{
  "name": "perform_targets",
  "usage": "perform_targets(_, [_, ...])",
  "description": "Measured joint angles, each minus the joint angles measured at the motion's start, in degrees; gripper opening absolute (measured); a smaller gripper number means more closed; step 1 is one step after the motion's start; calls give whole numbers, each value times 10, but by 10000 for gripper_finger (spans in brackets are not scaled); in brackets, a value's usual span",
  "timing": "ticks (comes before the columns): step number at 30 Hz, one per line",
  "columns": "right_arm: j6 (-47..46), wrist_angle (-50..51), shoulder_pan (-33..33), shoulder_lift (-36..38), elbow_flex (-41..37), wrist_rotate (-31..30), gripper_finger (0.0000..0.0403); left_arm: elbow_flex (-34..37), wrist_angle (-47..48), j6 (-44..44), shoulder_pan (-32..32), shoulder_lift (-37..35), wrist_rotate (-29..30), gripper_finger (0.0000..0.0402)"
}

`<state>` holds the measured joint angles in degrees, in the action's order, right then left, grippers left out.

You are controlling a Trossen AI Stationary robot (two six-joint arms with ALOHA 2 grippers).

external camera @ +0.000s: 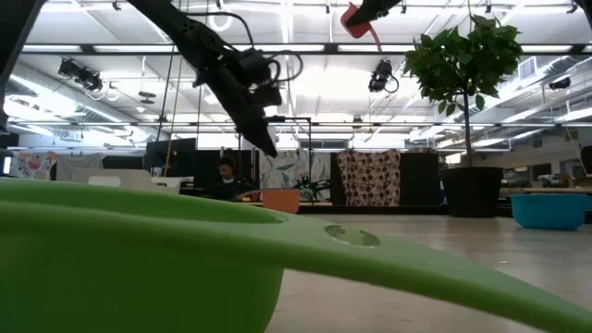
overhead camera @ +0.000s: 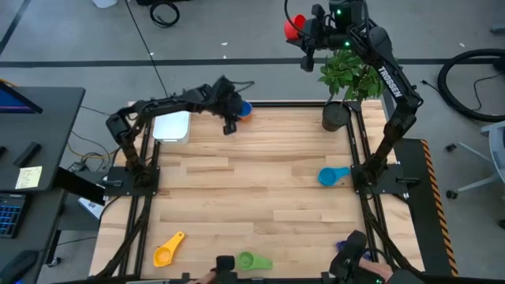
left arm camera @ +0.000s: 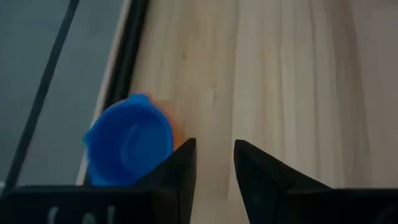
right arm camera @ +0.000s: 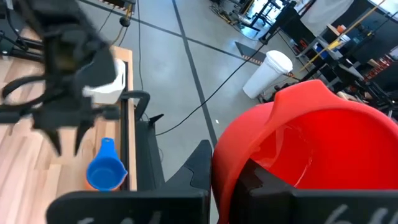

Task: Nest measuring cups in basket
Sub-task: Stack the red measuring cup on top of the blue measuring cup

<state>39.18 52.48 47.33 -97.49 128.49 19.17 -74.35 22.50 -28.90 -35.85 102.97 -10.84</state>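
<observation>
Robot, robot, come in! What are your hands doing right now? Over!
Right gripper holds red cup high, beyond the table. Left gripper open, empty, beside blue cup nested in orange cup. Basket unblocked.

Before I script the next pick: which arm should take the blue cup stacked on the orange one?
Left. Its gripper hangs beside the blue cup at the table's far edge, fingers apart. The right gripper is raised beyond the table, already holding the red cup.

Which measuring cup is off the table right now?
The red cup, held by the right gripper beyond the table's far edge; the others lie on the wood.
</observation>
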Motion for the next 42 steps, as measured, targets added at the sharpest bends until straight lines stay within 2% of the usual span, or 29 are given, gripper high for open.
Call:
perform_targets(10, [9, 9, 4, 0, 0, 4, 21, 0, -51, -48, 10, 56, 58, 114])
perform_targets(27, [15, 15, 4, 0, 0, 4, 21, 0, -55, -93, -11, 63, 59, 114])
perform_targets(36, [15, 15, 4, 0, 0, 4, 21, -53, -36, -113, -11, 125, 60, 114])
perform_targets(42, [15, 15, 4, 0, 0, 2, 21, -95, 12, -131, -9, 159, 57, 114])
